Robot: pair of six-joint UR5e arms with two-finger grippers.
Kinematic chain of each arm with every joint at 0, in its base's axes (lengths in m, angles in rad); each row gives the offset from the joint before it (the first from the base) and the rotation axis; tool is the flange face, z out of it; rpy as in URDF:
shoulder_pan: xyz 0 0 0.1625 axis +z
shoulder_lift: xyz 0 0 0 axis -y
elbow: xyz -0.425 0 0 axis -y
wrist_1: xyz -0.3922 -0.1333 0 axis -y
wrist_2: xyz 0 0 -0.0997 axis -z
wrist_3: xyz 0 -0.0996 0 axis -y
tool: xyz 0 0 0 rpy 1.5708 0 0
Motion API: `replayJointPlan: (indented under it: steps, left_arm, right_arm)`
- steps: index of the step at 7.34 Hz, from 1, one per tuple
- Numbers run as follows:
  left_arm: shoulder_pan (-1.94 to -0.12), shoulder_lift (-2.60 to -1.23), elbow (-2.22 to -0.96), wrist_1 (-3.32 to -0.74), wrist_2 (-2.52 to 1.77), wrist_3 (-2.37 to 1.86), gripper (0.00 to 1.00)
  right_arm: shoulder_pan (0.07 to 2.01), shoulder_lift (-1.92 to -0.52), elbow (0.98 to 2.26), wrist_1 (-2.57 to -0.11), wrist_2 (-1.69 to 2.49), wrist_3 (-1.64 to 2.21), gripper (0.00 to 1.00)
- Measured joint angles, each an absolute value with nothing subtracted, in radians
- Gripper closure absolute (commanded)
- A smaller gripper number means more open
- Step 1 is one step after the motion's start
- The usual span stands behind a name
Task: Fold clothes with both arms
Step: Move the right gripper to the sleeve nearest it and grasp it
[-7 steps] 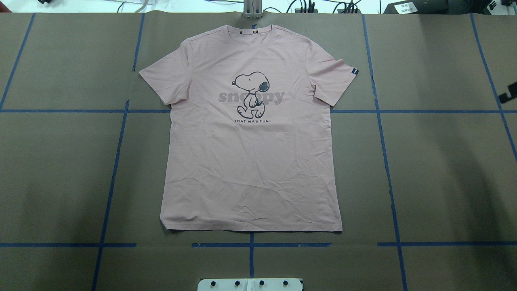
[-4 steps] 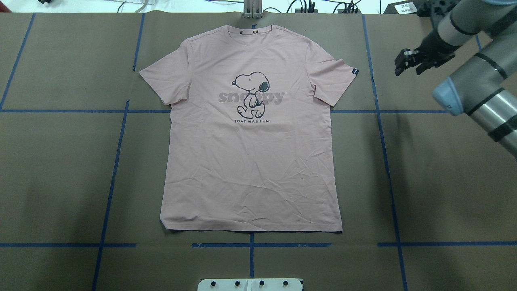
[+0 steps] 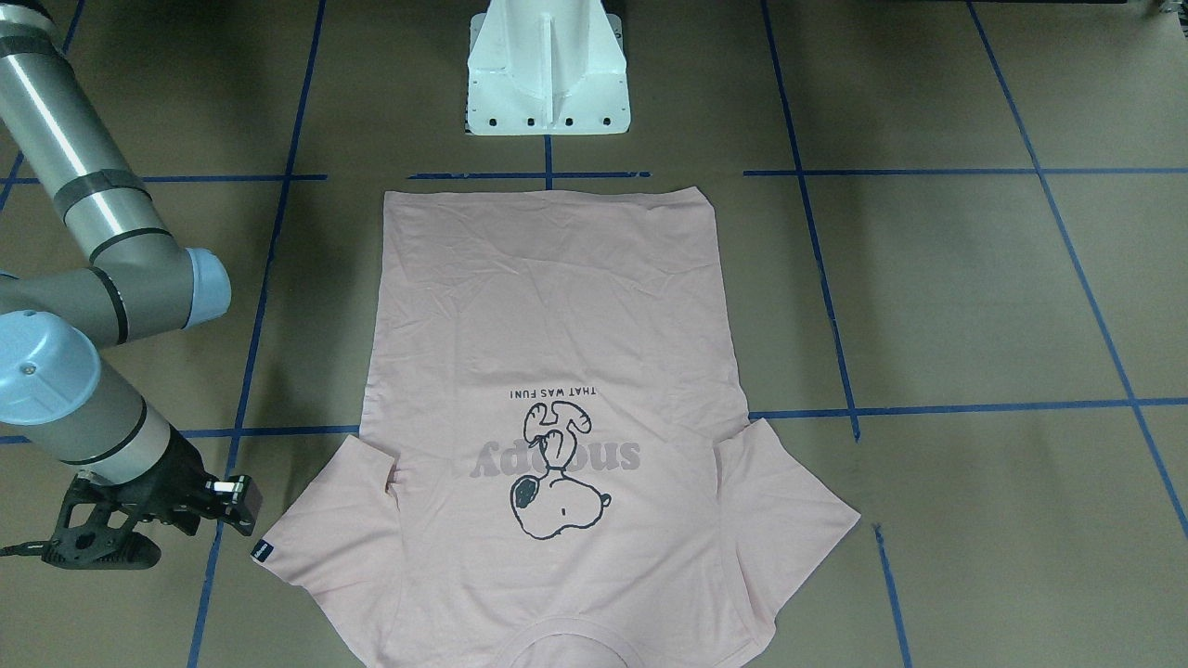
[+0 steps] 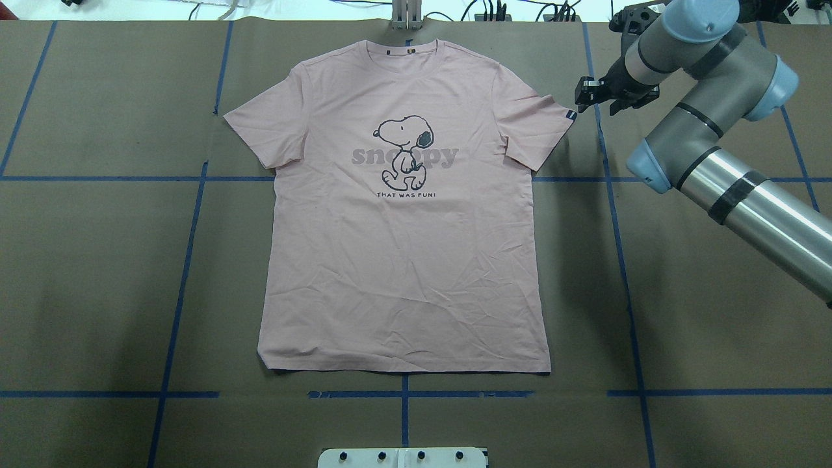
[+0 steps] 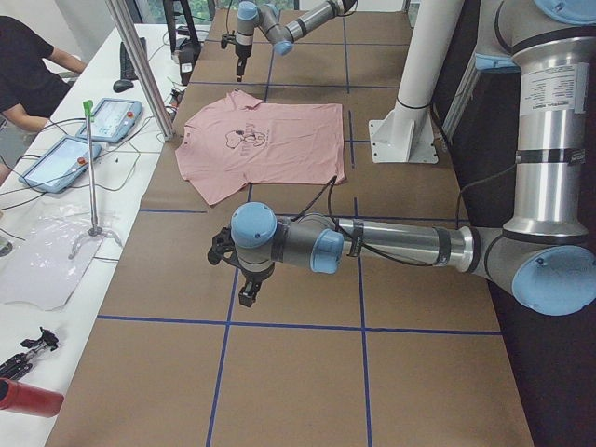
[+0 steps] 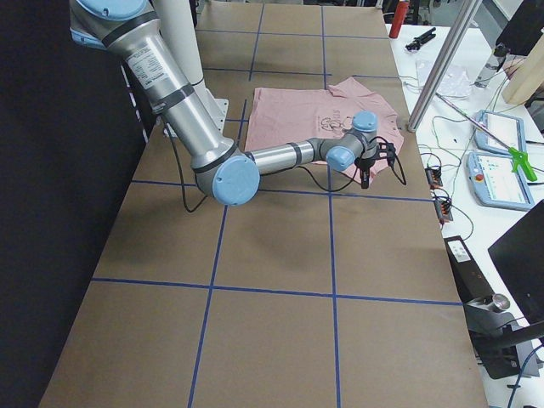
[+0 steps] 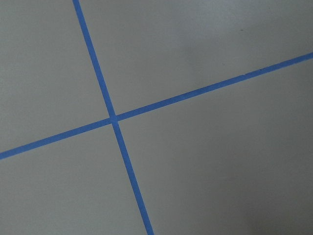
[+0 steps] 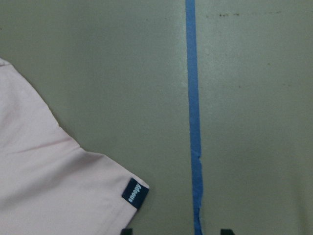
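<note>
The pink T-shirt lies flat and front-up on the brown worktop. Its sleeves are spread out, and the hem is on the side nearest the white robot base. The dog outline sits across the chest with the grey lettering behind it, and there are a few soft creases lower down the shirt.

The right arm reaches in beside the shirt, and the right gripper hangs just off the tip of the sleeve that carries the small black tag. It's close, but apart from the cloth. The right wrist view looks straight down: the jaws are spread, with one tip showing at each side of the bottom edge. A strip of blue tape runs between them, the tagged sleeve corner lies just to one side, and nothing is held.

The left arm stretches high over bare worktop, well apart from the shirt on its untagged-sleeve side. The left gripper points down there. Only the side view catches it, so whether its jaws are spread or pressed together cannot be told. Its wrist camera sees nothing but two blue tape lines crossing, and no shirt.
</note>
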State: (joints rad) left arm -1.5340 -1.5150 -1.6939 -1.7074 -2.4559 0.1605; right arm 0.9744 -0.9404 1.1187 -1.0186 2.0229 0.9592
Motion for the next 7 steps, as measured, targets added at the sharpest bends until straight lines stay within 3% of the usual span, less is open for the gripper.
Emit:
replayJointPlan:
  steps: [5, 7]
  left_arm:
    - [-1.534, -1.512, -1.694, -1.713, -2.456, 0.163, 0.0]
    - [-1.534, -1.511, -1.695, -1.713, -2.456, 0.164, 0.0]
  right_arm:
    - [0.939, -0.846, 0.986, -1.014, 1.966, 1.065, 0.34]
    - [0.935, -0.83, 0.953, -1.013, 1.965, 1.09, 0.41]
